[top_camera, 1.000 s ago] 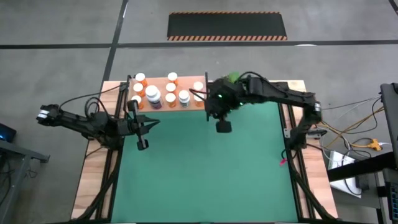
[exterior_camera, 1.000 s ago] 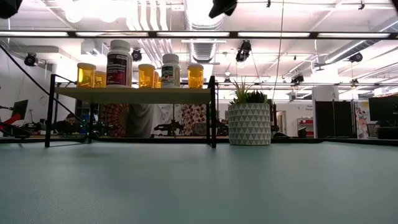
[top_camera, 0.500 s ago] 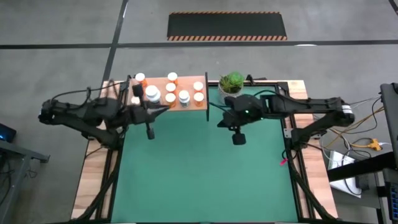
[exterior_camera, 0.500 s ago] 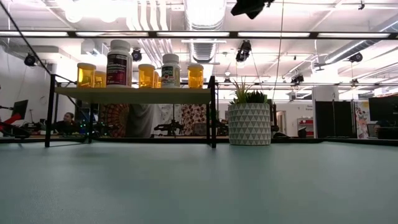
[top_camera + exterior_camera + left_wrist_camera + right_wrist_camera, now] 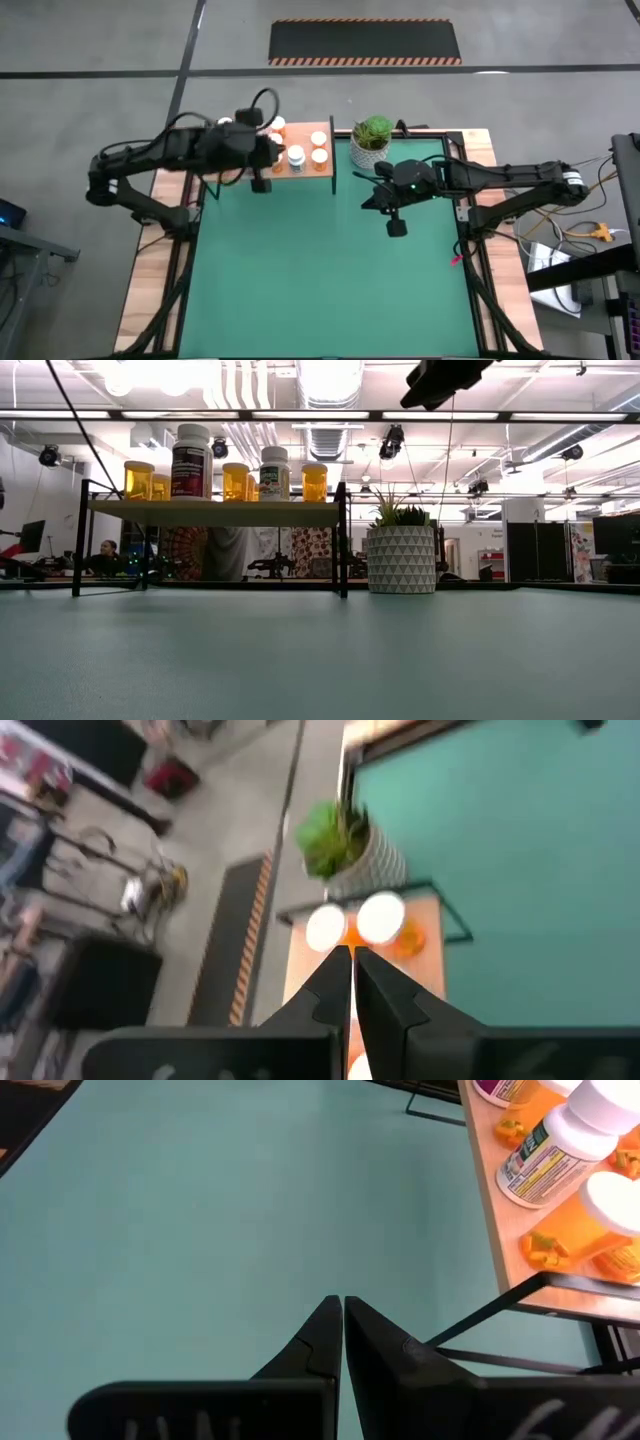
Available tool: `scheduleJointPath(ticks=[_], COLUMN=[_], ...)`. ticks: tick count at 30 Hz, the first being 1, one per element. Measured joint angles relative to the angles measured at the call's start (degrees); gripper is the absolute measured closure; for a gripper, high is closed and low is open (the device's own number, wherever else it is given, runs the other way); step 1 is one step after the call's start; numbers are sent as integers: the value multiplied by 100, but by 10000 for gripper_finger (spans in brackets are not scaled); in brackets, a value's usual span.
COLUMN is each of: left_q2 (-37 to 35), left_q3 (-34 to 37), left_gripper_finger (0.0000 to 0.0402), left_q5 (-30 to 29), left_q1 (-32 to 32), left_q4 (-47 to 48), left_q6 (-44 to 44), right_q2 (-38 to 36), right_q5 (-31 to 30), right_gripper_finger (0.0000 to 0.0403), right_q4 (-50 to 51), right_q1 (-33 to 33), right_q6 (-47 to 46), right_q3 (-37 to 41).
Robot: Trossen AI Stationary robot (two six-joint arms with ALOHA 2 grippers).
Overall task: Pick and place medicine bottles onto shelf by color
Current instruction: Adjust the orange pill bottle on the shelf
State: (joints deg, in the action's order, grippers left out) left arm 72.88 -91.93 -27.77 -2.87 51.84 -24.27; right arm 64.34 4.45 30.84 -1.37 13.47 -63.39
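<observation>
- Up on the shelf (image 5: 215,513), at the far left of the desk (image 5: 320,290): all the medicine bottles (image 5: 236,482) in sight stand upright on the wooden board. None lies on the green mat.
- Count, low view: at least seven bottles. Five are orange, though two of those are partly hidden behind others. Two are white-bodied: one large bottle (image 5: 191,460) and one smaller white bottle (image 5: 274,472).
- Count, high view: at least four white caps show on the shelf's right half. The left arm hides the rest.
- One shelf and one potted plant (image 5: 372,131). The plant stands just beside the shelf's right posts.
- Two arms. Left hand (image 5: 262,183) is clenched and carries nothing. It hovers at the shelf's front edge, with its arm lying across the left half of the board. Its wrist view shows two orange bottles just past the pressed-together fingertips.
- Right hand (image 5: 396,228) is clenched and empty. It hangs above the mat, in front of the plant and apart from the shelf.
- Change since a second ago: the left hand has moved a little back and to the right, from just in front of the shelf's left end to its front edge. The right hand has drawn away from the shelf's right post, uncovering the plant.
- Bottles on the shelf look unchanged in the low view.
</observation>
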Motion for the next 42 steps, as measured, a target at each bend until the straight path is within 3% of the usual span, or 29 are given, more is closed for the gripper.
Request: scheduleJointPath(ticks=[4,12,17,27,42], left_q2=[375,1112,1487,2050,2090], left_q3=[-410,-896,-1100,-1057,-862], left_gripper_finger=[402,402,402,402,402], left_q5=[478,775,1678,1688,1654], left_q1=[-659,-1959,-2486,-2680,-2720], left_q4=[516,1321,1464,1827,1814], left_q6=[6,-220,-176,735,798], right_q2=[-181,-483,-517,-506,-504], right_q5=[0,0,0,-2,-1], right_gripper_finger=[394,394,394,394,394], right_q4=[-194,-505,-609,-630,-627], right_q1=[-2,-2,-2,-2,-2], right_q6=[4,4,4,66,63], right_q3=[265,652,716,792,832])
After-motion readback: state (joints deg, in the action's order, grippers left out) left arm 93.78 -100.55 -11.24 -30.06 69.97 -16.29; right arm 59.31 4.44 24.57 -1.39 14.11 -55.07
